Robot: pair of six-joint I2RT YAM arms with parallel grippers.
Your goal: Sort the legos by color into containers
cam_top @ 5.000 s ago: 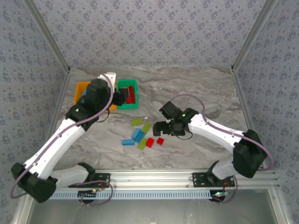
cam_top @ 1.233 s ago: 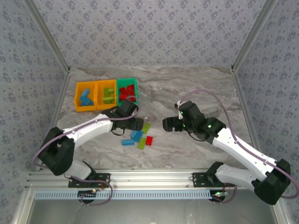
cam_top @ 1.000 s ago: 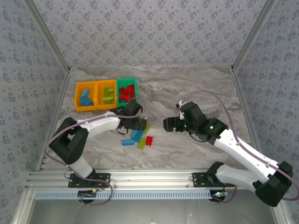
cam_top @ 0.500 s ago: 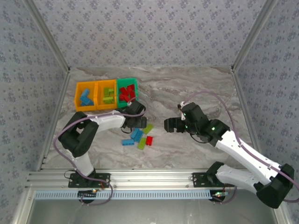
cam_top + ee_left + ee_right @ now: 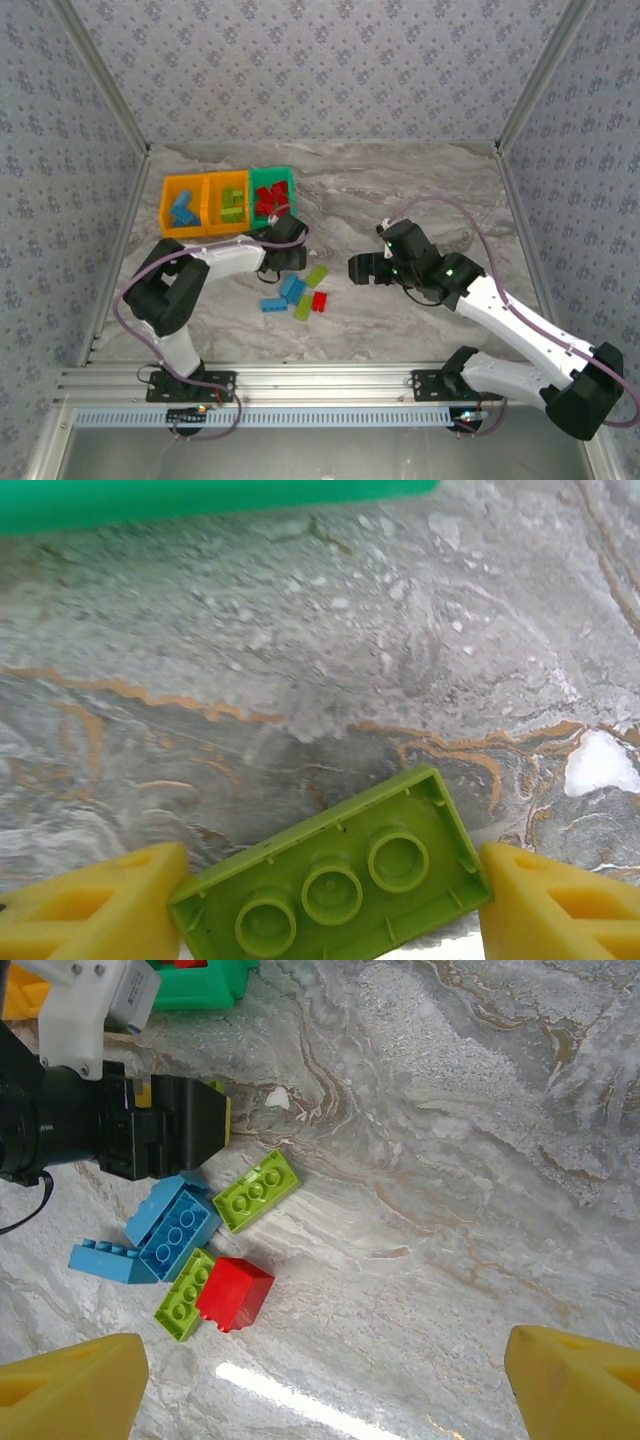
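1. The clock is being read in the top view with 12 at the far wall; the three containers are being shown in a touching row at about 10 o'clock from the middle of the table (image 5: pixel 420 190)
2. The row is being made up of an orange bin (image 5: pixel 164 208) with blue bricks, a second orange bin (image 5: pixel 230 178) with lime green bricks, and a green bin (image 5: pixel 270 173) with red bricks
3. The left gripper (image 5: pixel 288 265) is being held low over the marble, just at 6 o'clock of the green bin
4. In the left wrist view a lime green brick (image 5: pixel 330 895) is being grasped by this claw: the yellow fingers (image 5: pixel 90 910) are being pressed against its two short ends, while the brick is lying studs down on the table, a little tilted, with the green bin wall at its 12 o'clock
5. The other loose legos are being shown in a small group at 5 o'clock of the left gripper: a lime green piece (image 5: pixel 316 275), three blue pieces (image 5: pixel 292 290) close together, and a red piece (image 5: pixel 320 301) touching a second lime piece (image 5: pixel 303 308)
6. The right gripper (image 5: pixel 355 268) is being held near this group, at its 3 o'clock
7. The right claw is released: in the right wrist view its yellow fingertips (image 5: pixel 70 1385) are being shown wide apart with bare marble between them
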